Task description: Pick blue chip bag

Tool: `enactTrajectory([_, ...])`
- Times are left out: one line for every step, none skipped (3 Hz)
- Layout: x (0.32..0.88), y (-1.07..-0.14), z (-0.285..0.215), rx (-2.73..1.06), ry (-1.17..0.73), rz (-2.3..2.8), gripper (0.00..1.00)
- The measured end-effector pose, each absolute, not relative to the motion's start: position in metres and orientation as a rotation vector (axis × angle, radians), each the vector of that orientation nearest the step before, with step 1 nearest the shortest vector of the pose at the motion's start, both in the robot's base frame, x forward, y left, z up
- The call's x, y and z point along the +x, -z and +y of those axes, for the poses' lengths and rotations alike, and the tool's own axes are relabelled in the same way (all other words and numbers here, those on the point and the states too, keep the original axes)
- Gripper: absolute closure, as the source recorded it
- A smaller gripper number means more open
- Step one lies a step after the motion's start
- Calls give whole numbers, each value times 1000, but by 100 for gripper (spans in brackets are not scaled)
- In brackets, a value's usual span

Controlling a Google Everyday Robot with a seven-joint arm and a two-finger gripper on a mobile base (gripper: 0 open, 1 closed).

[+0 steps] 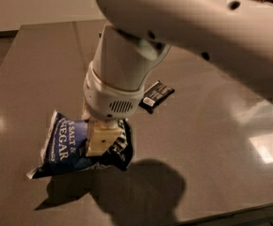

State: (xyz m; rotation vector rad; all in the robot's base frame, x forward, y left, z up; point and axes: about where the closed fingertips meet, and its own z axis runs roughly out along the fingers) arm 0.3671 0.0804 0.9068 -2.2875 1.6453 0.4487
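Dark glossy tabletop [212,140]. Cam view: blue chip bag [63,142] is held up at ~7 o'clock w/ gripper [100,147] on its right half, the claw's clamped. Small black bar [156,95] at bag's 1 o'clock.

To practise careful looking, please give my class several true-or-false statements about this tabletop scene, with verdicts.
1. The tool is lifting the blue chip bag. True.
2. The bag's white lettering reads "SOUR CREAM". False: it shows "SALT &" and part of "VINEGAR".
3. A black wrapped bar lies on the table, partly behind the arm. True.
4. The black wrapped bar rests on top of the blue chip bag. False: the two are apart, the bar farther back.
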Motion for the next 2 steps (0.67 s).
enactTrajectory([374, -950, 69, -2290, -495, 1569, 100])
enactTrajectory([380, -987, 61, -2290, -521, 1498, 100])
